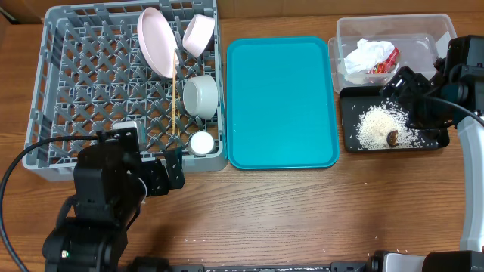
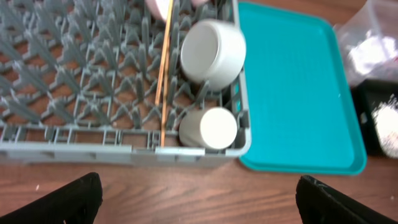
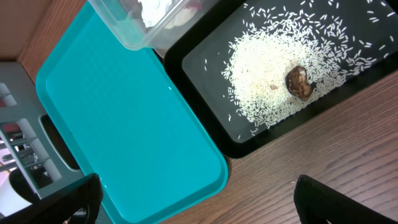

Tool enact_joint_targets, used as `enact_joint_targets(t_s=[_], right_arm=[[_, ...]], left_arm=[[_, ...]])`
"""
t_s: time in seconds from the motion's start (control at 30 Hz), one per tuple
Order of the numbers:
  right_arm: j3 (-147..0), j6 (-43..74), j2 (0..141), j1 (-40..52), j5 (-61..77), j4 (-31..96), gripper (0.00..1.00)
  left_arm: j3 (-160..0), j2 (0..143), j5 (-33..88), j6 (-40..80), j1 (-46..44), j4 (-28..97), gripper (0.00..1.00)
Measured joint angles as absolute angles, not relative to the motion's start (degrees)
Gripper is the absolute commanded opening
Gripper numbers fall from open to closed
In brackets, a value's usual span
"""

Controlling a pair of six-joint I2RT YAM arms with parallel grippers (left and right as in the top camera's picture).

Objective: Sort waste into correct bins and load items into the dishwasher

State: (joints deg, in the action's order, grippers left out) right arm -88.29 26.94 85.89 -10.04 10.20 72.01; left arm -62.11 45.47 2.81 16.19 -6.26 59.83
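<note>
- While the left gripper (image 2: 198,198) and the right gripper (image 3: 196,198) both gape wide and empty, the rack (image 1: 45,113) holds one plate (image 1: 155,41), two bowls (image 1: 199,34) and one cup (image 1: 201,143).
- Two chopsticks (image 1: 174,94) lie together, with the long axis from the far side to the near side.

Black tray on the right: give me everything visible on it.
The black tray is shallow and rectangular with rounded corners and a low raised rim; it looks like glossy dark plastic. It lies flat on the wooden table, just right of the teal tray and directly in front of the clear tub, too close to tell whether they touch. Inside is a spread pile of white rice with a brown lump resting on it. The right end effector hovers above, open.
</note>
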Motion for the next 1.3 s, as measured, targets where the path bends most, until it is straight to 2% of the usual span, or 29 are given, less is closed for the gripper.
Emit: enact_joint_targets(t_s=[0.2,0.33,0.47,0.67,0.8,1.3], right_arm=[[-88.3,26.9,85.9,-10.0,10.2,72.0,1.0],[-88.3,26.9,85.9,-10.0,10.2,72.0,1.0],[-88.3,26.9,85.9,-10.0,10.2,72.0,1.0],[-88.3,26.9,85.9,-10.0,10.2,72.0,1.0],[-88.3,26.9,85.9,-10.0,10.2,72.0,1.0],[-88.3,27.0,85.9,-10.0,10.2,72.0,1.0]], left_arm=[[-61.6,46.5,2.8,11.9,-6.3,58.1,1.0],[-57.1,44.0,2.8,8.5,-6.4,45.7,1.0],[-39.5,30.0,4.5,5.5,-3.8,23.6,1.0],[-19.0,10.6,6.0,1.4,1.2,11.6,1.0],[-11.3,4.2,6.5,-3.9,1.6,3.5,1.0],[-0.6,0.9,5.6,-7.7,3.9,4.0,1.0]])
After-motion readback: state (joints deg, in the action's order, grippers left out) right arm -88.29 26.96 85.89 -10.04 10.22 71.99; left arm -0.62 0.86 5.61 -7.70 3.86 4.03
